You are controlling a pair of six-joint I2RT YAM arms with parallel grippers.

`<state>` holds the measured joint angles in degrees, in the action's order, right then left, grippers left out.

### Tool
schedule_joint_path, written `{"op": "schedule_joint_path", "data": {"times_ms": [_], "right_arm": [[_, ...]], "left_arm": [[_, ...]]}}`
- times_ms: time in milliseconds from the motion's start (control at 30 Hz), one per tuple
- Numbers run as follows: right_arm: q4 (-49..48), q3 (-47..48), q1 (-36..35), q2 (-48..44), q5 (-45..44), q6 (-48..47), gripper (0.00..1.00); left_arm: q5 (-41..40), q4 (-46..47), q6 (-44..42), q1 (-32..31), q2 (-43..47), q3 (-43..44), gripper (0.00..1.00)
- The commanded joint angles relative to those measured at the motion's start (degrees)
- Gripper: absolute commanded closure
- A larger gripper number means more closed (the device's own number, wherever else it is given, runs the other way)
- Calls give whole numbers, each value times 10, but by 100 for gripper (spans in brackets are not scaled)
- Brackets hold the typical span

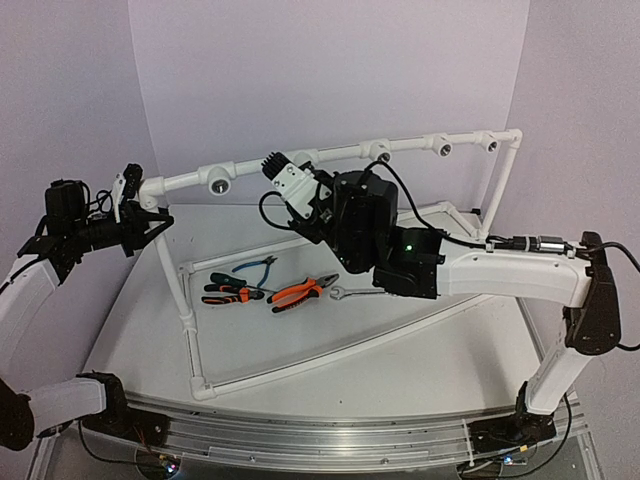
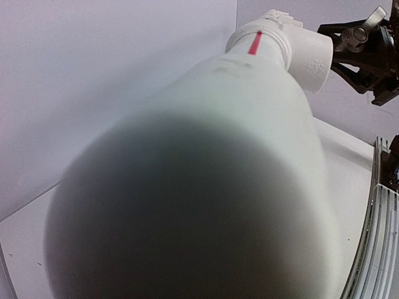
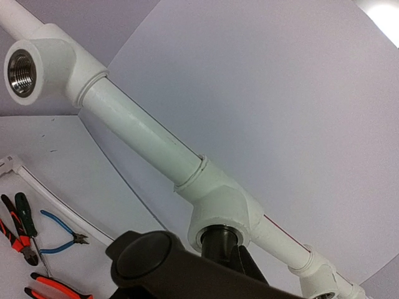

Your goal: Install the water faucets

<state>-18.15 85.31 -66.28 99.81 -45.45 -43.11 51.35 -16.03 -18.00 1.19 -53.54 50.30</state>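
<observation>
Faucet (image 3: 219, 239) shiny silver metal; pipe (image 3: 143, 134) glossy white plastic.

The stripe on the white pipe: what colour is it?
Red stripe, clearest in the left wrist view.

Pliers (image 1: 300, 292) left of wrench (image 1: 356, 293), on table (image 1: 400, 372) inside pipe frame (image 1: 410, 147)

No legible text, brand, number or label appears in any view. The white elbow fitting (image 2: 310, 57), just beside the left gripper (image 1: 158, 222), carries a small raised moulded mark; its characters are too faint to read. The pipe section (image 2: 265, 38) adjoining that fitting bears a plain red line (image 2: 254, 43), without lettering.
</observation>
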Motion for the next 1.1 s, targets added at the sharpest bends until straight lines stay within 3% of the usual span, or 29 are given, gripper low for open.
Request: {"op": "schedule_joint_path", "data": {"times_ms": [0,333,433,567,767,900,1067], "right_arm": [[-41,-36,39,-10,-99,553,100],[-61,-25,42,6,-117,656,100],[-66,-24,43,4,-112,633,100],[-71,-15,38,3,-84,530,100],[-73,-52,43,-21,-88,601,100],[-73,-17,42,-1,-17,508,100],[-76,-30,42,-26,34,409,74]], "left_arm": [[37,-9,-28,-31,5,24,100],[43,-8,-25,-31,7,21,100],[39,-9,-25,-31,8,20,100],[37,-9,-22,-31,7,16,100],[41,3,-10,-31,3,13,100],[41,2,-12,-31,-1,16,100],[35,-3,-1,-31,0,18,100]]}}
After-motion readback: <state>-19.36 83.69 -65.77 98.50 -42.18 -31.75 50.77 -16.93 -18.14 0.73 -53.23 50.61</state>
